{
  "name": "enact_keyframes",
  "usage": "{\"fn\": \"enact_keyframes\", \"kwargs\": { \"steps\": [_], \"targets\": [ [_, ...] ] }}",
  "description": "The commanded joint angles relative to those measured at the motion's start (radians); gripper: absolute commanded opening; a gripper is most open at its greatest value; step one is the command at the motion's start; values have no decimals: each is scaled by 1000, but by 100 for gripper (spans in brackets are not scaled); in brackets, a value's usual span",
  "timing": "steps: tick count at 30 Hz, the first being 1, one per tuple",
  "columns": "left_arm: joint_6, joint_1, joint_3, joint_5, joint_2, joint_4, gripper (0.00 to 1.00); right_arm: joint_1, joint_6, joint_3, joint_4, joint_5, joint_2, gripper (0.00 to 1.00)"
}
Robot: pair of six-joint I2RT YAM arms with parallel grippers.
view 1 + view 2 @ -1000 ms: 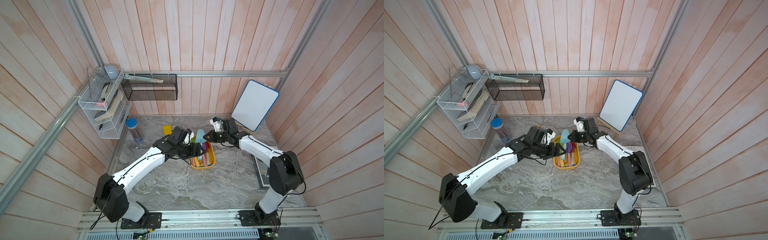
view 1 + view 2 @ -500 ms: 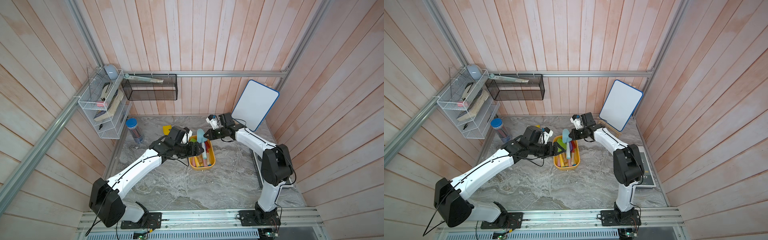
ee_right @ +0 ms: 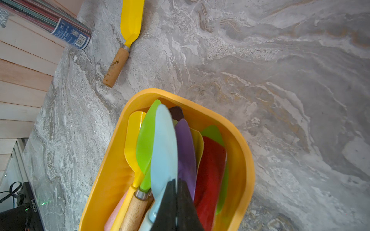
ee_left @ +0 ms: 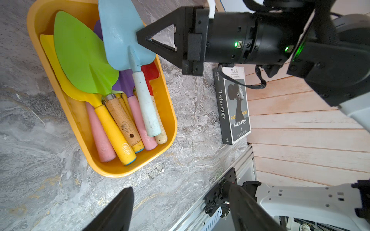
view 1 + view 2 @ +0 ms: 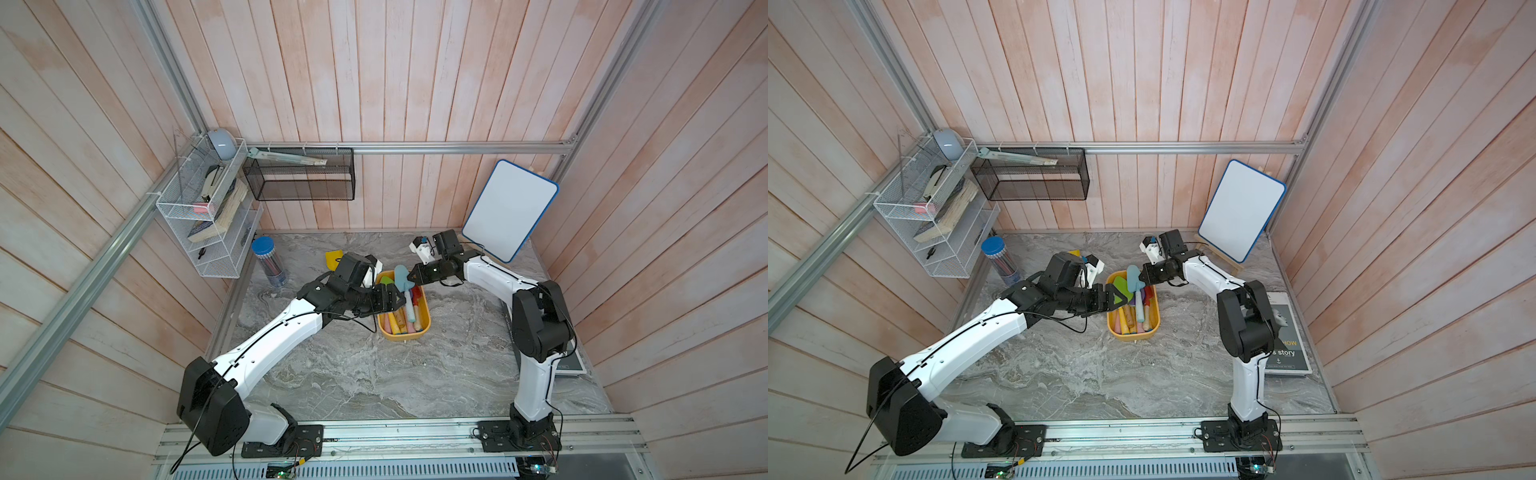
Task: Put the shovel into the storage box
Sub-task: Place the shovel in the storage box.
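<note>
Since 1 second ago the right arm's elbow has drawn inward and the left gripper [image 5: 392, 300] has stayed over the storage box [image 5: 425, 323], jaws spread and empty. The right gripper [image 4: 139, 37] is clenched on the blade edge of the light blue shovel [image 4: 120, 34], which lies atop the other shovels [image 4: 84, 60] in the box; 1 yellow shovel [image 3: 131, 24] lies outside on the marble table [image 5: 374, 374]

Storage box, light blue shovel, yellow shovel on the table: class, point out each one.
storage box [image 4: 112, 167], left wrist view, end wall by the handles.
light blue shovel [image 4: 120, 36], left wrist view, blade.
yellow shovel [image 3: 132, 18], right wrist view, blade.
</note>
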Motion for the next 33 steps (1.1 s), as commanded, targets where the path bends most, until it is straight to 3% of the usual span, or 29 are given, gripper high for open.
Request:
{"fn": "enact_keyframes", "kwargs": {
  "steps": [1,27,33],
  "targets": [
    [23,6,-6,-15,-20,12,80,0,32,-32,46,-18,13,0],
    [22,9,-4,-20,-4,-5,80,15,69,-107,94,-14,30,0],
    [23,9,1,-36,4,-27,80,16,66,-107,80,1,35,9]
  ]
}}
